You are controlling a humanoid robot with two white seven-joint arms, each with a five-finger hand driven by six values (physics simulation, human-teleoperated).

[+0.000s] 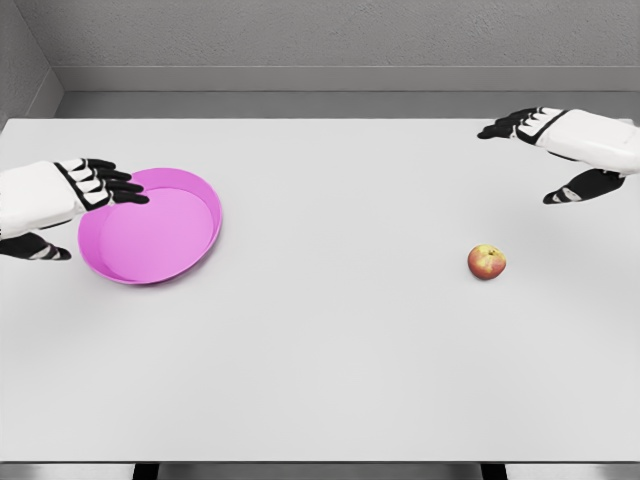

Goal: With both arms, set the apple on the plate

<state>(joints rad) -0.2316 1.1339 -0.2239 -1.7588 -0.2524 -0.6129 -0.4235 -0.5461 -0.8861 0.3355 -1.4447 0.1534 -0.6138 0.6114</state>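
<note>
Well, the apple (487,262) is lying untouched on the table (330,350), near its right side, well apart from the pink plate (205,235) at the left.

It is looking small, round and firm, red blushing into yellow, likely light and a bit slick, so fingers should be closing around its sides. The right hand (570,150) is hovering beyond it with fingers spread, holding nothing; the left hand (75,205) is reaching over the plate's far-left rim, fingers apart, also empty.

Glossy plastic-looking plate (150,226), matt table (330,350)
</note>
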